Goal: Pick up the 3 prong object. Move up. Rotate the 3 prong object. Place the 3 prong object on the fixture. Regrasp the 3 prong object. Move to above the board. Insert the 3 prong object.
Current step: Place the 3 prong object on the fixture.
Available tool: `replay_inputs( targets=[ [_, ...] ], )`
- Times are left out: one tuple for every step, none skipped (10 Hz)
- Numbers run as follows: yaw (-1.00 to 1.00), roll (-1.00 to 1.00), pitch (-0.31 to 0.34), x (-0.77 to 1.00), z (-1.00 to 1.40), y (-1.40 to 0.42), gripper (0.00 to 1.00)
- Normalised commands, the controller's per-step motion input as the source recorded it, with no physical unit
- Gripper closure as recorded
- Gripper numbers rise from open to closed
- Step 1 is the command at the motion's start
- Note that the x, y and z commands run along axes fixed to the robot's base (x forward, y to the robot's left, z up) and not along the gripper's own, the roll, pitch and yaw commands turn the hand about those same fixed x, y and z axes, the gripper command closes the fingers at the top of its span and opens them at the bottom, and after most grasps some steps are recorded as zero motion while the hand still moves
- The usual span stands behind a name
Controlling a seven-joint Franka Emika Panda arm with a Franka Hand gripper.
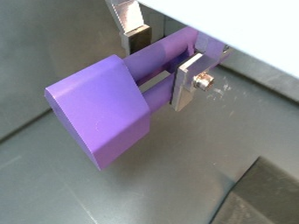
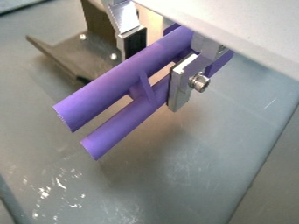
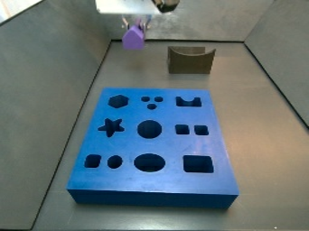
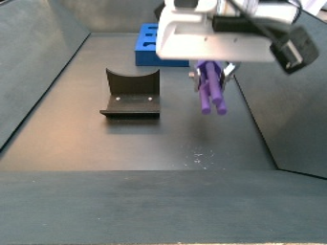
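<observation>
One end effector point(image 2: 163, 61) gripping peg point(image 2: 122, 105) aloft

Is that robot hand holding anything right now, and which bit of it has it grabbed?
Yes. The gripper, up off the floor, is shut on the 3 prong object. Its fingers clamp the prongs partway along, not the blocky head.

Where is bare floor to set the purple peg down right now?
Open floor lies left of the blue board and in front of the fixture. The gap between the fixture and the board's far edge is narrower. The gripper holds the peg in the air beside the fixture.
</observation>
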Motion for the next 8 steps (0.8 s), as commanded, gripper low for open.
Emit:
replay_inputs(
  targets=[
    [0.00,0.01,0.026,-0.01,1.00,0.00,1.00],
    [0.00,0.02,0.031,-0.02,1.00,0.00,1.00],
    [0.00,0.02,0.042,-0.02,1.00,0.01,1.00],
    [0.00,0.03,0.045,-0.02,1.00,0.01,1.00],
    [0.00,0.03,0.052,-0.02,0.86,0.01,1.00],
    [0.00,0.04,0.062,-0.01,0.70,0.01,1.00],
    [0.00,0.04,0.066,-0.01,0.59,0.01,1.00],
    [0.00,0.04,0.087,0.01,0.32,0.02,1.00]
  ],
)
